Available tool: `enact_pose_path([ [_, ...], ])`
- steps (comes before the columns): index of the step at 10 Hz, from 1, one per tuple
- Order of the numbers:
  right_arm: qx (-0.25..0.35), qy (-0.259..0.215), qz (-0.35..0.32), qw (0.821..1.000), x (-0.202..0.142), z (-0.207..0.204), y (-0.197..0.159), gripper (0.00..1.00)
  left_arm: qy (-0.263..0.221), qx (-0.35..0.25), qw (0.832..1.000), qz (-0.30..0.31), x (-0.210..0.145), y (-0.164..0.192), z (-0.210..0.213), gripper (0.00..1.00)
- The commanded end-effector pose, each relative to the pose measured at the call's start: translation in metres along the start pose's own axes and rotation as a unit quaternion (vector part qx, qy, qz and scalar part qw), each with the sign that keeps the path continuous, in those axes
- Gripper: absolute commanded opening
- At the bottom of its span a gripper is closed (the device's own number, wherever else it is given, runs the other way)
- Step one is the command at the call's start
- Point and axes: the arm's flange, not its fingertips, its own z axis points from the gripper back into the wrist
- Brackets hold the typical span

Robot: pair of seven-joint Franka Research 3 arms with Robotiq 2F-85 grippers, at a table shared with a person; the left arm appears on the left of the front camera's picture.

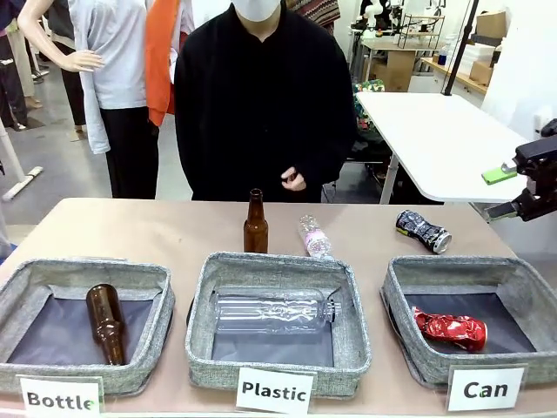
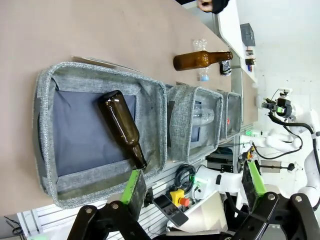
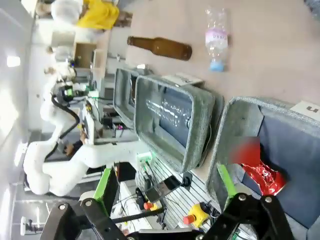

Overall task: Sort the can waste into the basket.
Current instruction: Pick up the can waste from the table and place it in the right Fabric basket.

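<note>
1. We look across a tan-topped table [image 1: 157, 226] that spans the whole width in front.
2. Behind it, to the right, we see a white table [image 1: 435, 139] on white legs.
3. The floor [image 1: 70, 165] we make out is smooth and pale grey.
4. Far back on the right we note cardboard boxes [image 1: 490, 24], a wooden shelf [image 1: 457, 77] and a wire rack [image 1: 419, 30].
5. We find a white wall [image 1: 526, 61] closing the right side, under bright, even light.

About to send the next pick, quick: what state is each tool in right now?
Left tool: open, holding nothing.
Right tool: open, holding nothing.
</note>
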Motion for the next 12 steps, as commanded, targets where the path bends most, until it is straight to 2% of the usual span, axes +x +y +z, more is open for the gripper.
enact_pose_path([
  [1, -0.004, 0.012, 0.017, 1.0, 0.0042, 0.0065, -0.0012, 1.0, 0.001, -0.004, 1.0, 0.005, -0.0021, -0.0014, 0.0007, 1.0],
  [12, -0.004, 0.012, 0.017, 1.0, 0.0042, 0.0065, -0.0012, 1.0, 0.001, -0.004, 1.0, 0.005, -0.0021, -0.0014, 0.0007, 1.0],
])
